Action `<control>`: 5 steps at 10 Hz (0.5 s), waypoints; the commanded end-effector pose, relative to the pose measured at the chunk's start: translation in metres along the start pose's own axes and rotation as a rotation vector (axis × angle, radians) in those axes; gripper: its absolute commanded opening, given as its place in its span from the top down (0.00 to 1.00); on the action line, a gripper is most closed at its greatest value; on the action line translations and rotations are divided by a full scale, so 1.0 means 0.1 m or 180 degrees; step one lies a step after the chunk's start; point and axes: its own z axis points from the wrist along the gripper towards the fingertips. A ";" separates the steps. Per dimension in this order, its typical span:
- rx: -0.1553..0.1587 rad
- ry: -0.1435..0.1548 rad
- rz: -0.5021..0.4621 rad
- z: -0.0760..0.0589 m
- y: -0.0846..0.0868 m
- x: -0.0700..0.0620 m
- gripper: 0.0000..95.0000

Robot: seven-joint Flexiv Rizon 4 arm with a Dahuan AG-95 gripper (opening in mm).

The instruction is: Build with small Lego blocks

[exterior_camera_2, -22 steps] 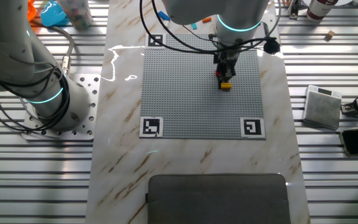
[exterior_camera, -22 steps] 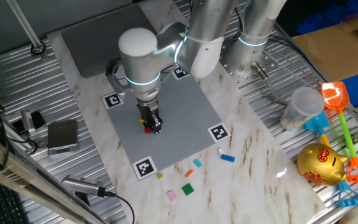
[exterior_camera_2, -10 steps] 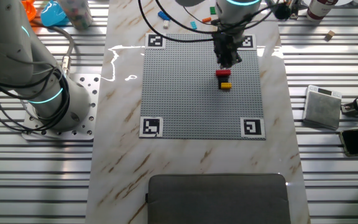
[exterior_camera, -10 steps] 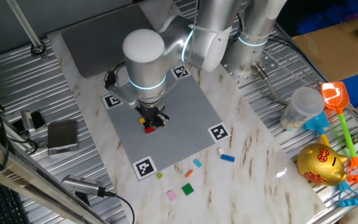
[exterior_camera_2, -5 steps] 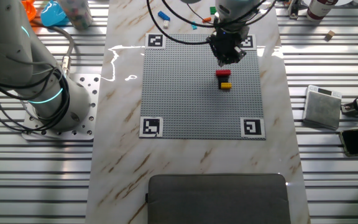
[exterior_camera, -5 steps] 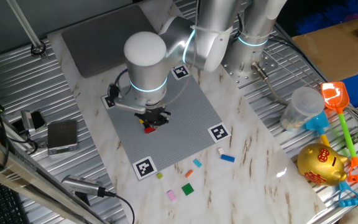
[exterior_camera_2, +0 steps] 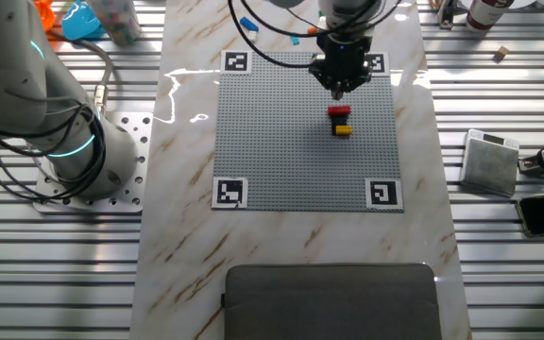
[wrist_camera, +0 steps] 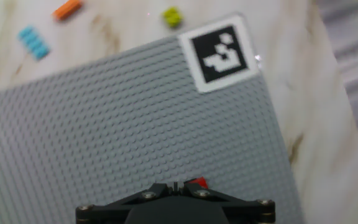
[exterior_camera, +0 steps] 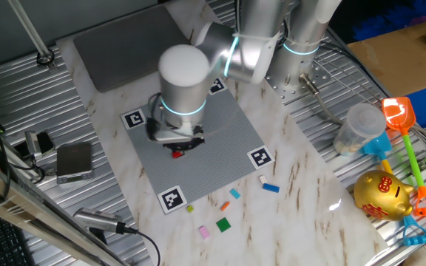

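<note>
The other fixed view: gripper (exterior_camera_2: 339, 87) hangs above the grey studded plate (exterior_camera_2: 281, 142), tip pointing down, just beyond a small stack of bricks (exterior_camera_2: 340, 122) and clear of it. The fingers appear drawn together to a narrow point with nothing between them; the hand view, where only the black finger base fills the lower edge, shows no gap either. No brick is held or touched.

Stack: a red brick (exterior_camera_2: 339, 112) uppermost in the picture, a yellow brick (exterior_camera_2: 343, 130) at the near end, a dark one between; whether they are pressed together or only adjacent cannot be told. It sits on the plate's right half, roughly midway between the far and near corner markers (exterior_camera_2: 382, 195).

One fixed view: the arm's white wrist (exterior_camera: 183, 81) covers most of the stack; only the red brick (exterior_camera: 177, 154) shows beneath it on the plate (exterior_camera: 220, 148).

Loose bricks, on the marble table (exterior_camera: 302, 192) past the plate's edge:
- white (exterior_camera: 262, 179), just beside the corner marker
- blue (exterior_camera: 271, 188)
- orange (exterior_camera: 235, 193)
- light blue (exterior_camera: 226, 205)
- yellow-green (exterior_camera: 189, 209)
- green (exterior_camera: 222, 224)
- pink (exterior_camera: 204, 232)

Hand view: the red brick (wrist_camera: 196, 183) peeks out just beside the finger base; an orange brick (wrist_camera: 67, 9), a light blue brick (wrist_camera: 33, 42) and a yellow-green brick (wrist_camera: 173, 17) lie on the marble beyond the plate's edge, near one corner marker (wrist_camera: 221, 49).
</note>
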 end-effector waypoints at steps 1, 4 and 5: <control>0.0089 0.0013 -0.0853 0.02 -0.01 0.00 1.00; 0.0040 -0.0025 -0.0834 0.10 -0.03 0.04 1.00; 0.0032 -0.0030 -0.0818 0.12 -0.03 0.06 1.00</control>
